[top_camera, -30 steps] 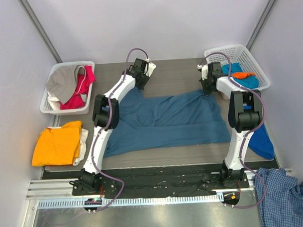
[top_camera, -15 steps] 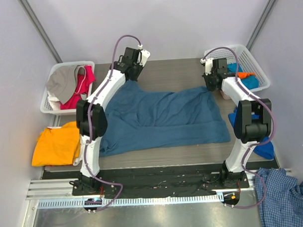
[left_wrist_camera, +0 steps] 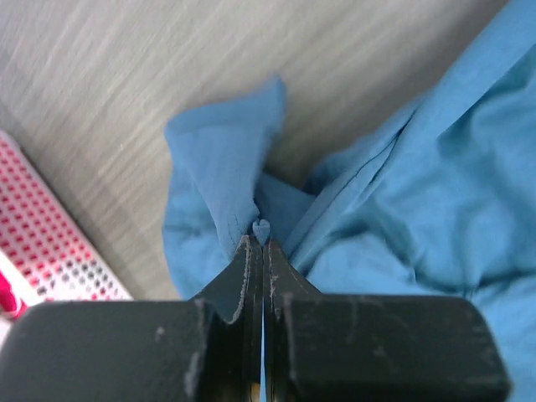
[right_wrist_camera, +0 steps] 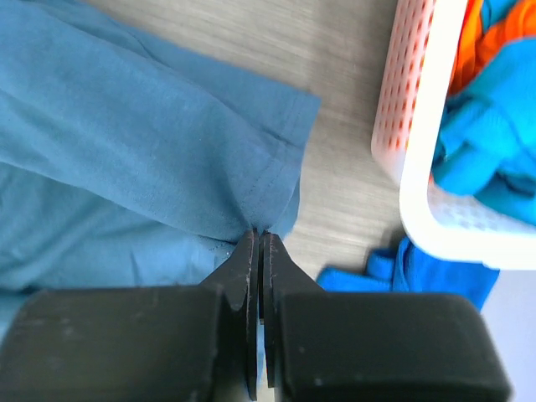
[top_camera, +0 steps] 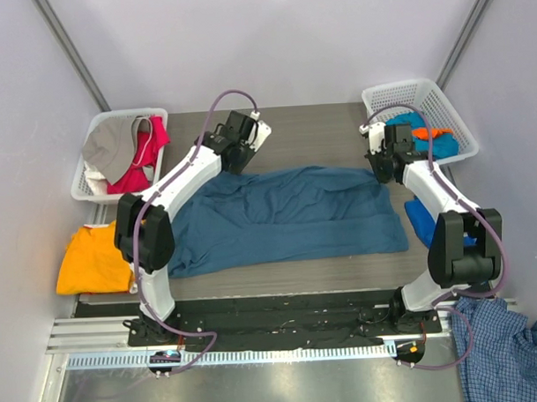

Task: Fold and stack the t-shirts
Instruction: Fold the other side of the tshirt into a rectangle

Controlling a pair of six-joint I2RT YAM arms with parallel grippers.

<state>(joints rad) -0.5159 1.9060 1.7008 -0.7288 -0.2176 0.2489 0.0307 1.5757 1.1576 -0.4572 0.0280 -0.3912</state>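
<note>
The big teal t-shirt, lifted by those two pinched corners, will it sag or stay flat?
Likely floppy: the teal t-shirt bunches into folds at the left gripper. Probably sags between pinches; the right gripper grips only its hem.

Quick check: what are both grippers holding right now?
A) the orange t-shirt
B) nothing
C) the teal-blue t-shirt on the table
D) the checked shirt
C: the left gripper and right gripper are each shut on a pinch of the teal-blue t-shirt.
</note>
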